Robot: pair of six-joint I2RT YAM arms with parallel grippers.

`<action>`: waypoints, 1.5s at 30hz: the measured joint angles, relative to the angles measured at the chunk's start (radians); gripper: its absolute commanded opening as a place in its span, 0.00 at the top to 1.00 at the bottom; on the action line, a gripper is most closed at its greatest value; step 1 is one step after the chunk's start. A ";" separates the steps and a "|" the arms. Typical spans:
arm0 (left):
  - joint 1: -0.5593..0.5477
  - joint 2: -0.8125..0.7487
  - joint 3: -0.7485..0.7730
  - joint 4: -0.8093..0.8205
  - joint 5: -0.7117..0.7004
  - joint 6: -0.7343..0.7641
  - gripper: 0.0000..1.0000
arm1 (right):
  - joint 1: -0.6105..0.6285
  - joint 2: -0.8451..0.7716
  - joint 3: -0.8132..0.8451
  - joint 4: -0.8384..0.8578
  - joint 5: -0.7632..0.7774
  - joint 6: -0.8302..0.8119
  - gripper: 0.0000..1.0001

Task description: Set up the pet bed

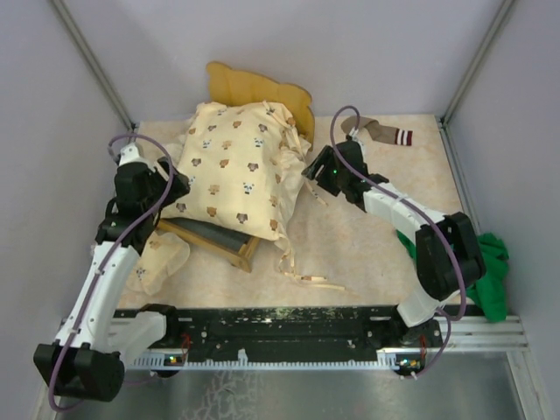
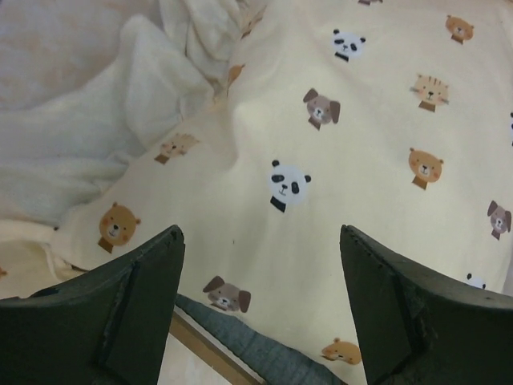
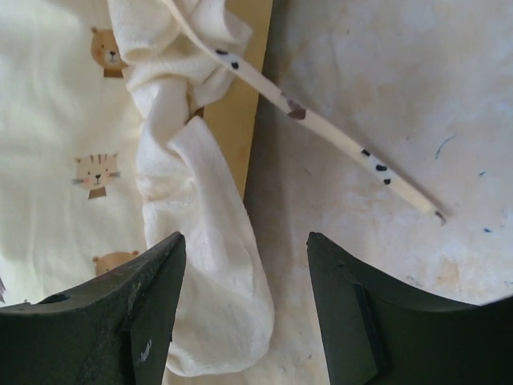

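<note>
Left gripper (image 1: 175, 188): jaws apart, nothing between them, poised over the left edge of the quilt (image 1: 232, 171). Right gripper (image 1: 313, 171): jaws apart, holding nothing, over the quilt's bunched white border at its right edge.

Pet bed (image 1: 223, 243): one, on the surface (image 1: 367, 245) left of centre, between the two grippers. Its long axis runs near to far, angled slightly right. The scalloped headboard (image 1: 254, 87) faces the far wall, and the foot rail faces the arm bases. The quilt covers most of the frame; the foot corner and some grey base stay exposed.

Count: one quilt, one cream bundle (image 1: 162, 258) beside the foot, one striped sock (image 1: 385, 133) far right, one green cloth (image 1: 492, 271) near right.
</note>
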 measured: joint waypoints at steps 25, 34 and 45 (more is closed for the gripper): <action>-0.002 0.134 -0.064 0.154 -0.070 0.054 1.00 | 0.043 0.000 -0.108 0.208 -0.046 0.100 0.39; -0.002 0.140 0.038 0.234 -0.043 0.359 1.00 | 0.052 0.000 -0.152 0.250 -0.041 0.138 0.41; -0.002 0.146 -0.031 0.177 -0.131 0.360 0.25 | 0.066 0.034 -0.152 0.286 -0.051 0.132 0.33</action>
